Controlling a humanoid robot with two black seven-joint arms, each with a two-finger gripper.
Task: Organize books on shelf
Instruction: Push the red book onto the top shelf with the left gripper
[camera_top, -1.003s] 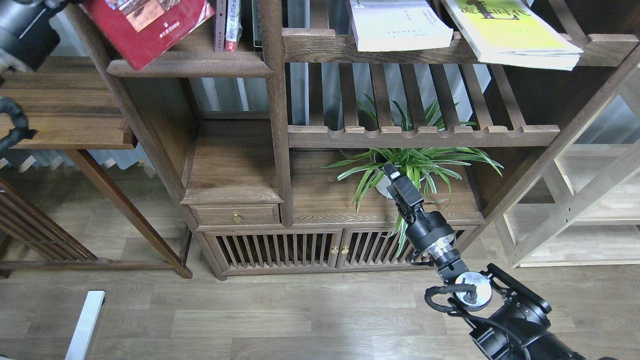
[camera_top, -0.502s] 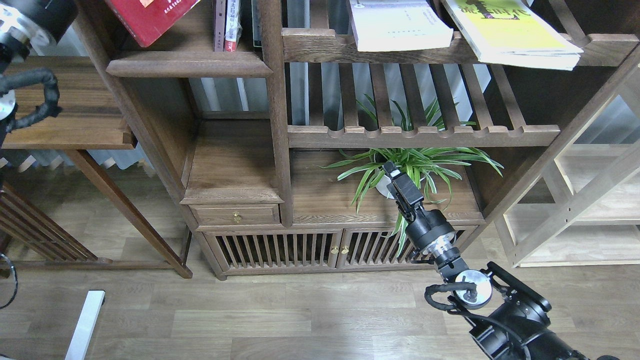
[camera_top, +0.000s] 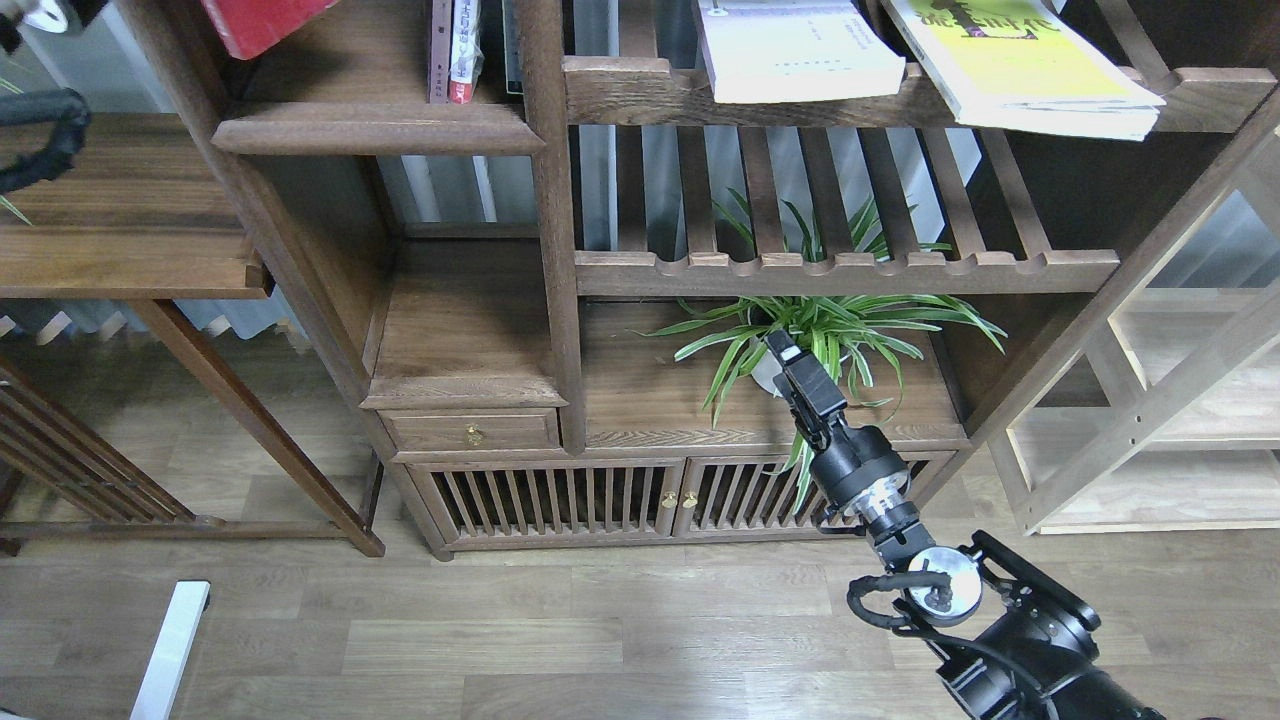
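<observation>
The dark red book (camera_top: 255, 20) shows only as a corner at the top left edge, above the shelf (camera_top: 380, 130), a solid dark board with a moulded front edge. My left gripper is out of view; only a cable loop and a dark and white piece of that arm (camera_top: 40, 130) show. The white book (camera_top: 800, 50) and the yellow-green book (camera_top: 1020, 65) lie flat on the upper slatted rack (camera_top: 650, 95), overhanging its front. My right gripper (camera_top: 785, 350) hangs low in front of the plant, holding nothing; it looks narrow and dark and its fingers cannot be told apart.
A few thin books (camera_top: 455, 50) stand at the shelf's right end against the post (camera_top: 550, 220). A potted spider plant (camera_top: 820, 330) sits under the lower slatted rack (camera_top: 850, 270). A dark side table (camera_top: 130, 220) stands left, a pale shelving unit (camera_top: 1180, 400) right.
The red book has moved up and left until almost out of the picture, and my left arm has risen with it. The right arm has barely moved.
</observation>
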